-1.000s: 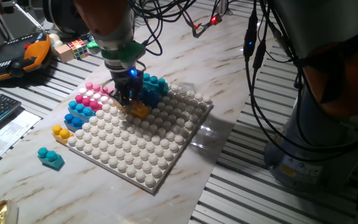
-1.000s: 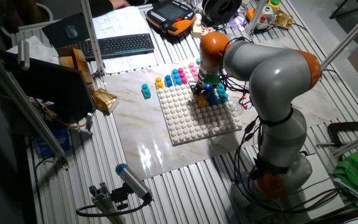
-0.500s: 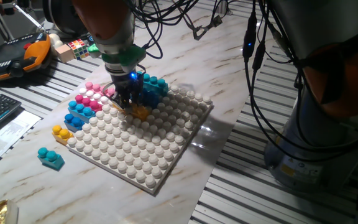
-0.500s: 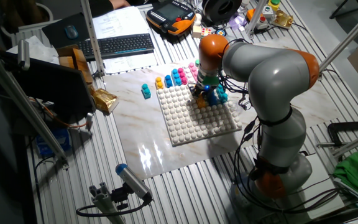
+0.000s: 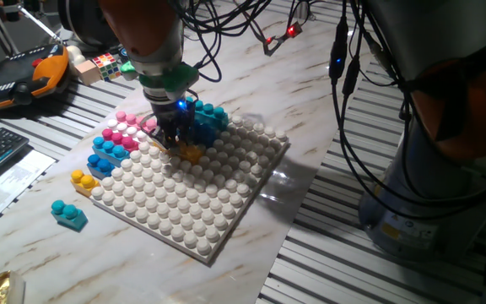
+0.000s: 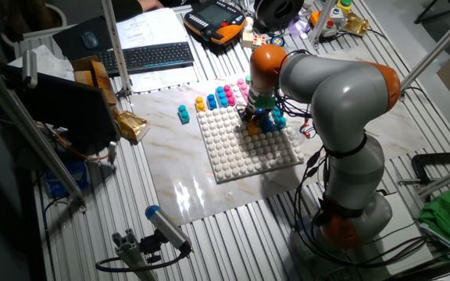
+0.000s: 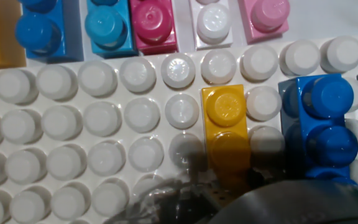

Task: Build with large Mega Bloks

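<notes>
So the big white studded baseplate takes up the middle of the marble desk, and that's where most of the risk comes from. It just lies loose on the slick top as far as I can tell, so a hard downward push off-centre could make it skate or tip instead of letting a brick snap on.

Next size down: the blue brick stack stands on the plate just beside the arm's working spot, with a teal one behind it. Any sideways wobble from the end effector could knock it loose.

The yellow-orange brick is right at the fingers, sitting on the baseplate studs in the hand view, a column over from the blue ones. I honestly can't tell if the end effector is clamped on it or has let go, since its lower end disappears in shadow. If it isn't lined up with the studs, pressing would jam it crooked.

The spare pink, light blue and yellow bricks line the plate's far edge, and one teal brick lies alone on the desk, well apart.
</notes>
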### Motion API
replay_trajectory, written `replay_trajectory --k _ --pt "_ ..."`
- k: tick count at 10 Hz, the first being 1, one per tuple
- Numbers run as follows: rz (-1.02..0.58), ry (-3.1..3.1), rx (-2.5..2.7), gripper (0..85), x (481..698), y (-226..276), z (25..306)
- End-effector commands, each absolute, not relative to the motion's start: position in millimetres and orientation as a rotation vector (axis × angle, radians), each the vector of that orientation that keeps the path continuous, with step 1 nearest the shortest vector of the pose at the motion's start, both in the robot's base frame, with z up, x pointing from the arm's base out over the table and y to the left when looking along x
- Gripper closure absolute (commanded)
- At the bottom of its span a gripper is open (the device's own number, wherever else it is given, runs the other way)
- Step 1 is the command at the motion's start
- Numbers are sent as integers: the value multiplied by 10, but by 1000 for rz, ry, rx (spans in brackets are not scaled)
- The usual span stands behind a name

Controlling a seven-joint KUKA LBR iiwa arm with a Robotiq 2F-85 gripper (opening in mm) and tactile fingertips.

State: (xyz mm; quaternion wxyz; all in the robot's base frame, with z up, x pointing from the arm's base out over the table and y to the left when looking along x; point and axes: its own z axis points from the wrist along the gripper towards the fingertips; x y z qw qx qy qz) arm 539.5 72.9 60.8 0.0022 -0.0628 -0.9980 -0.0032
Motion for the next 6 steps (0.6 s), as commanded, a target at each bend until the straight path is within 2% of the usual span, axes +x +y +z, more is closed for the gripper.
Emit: replay_trajectory --k 1,2,4,5,6 --pt "1 -3130 -196 793 5396 735 606" --pt "10 -3130 -216 687 5395 741 610" --pt "18 -3118 -277 363 5395 756 626" --pt "21 -3119 -290 287 5400 766 641" --pt "21 -3114 -292 293 5407 767 665"
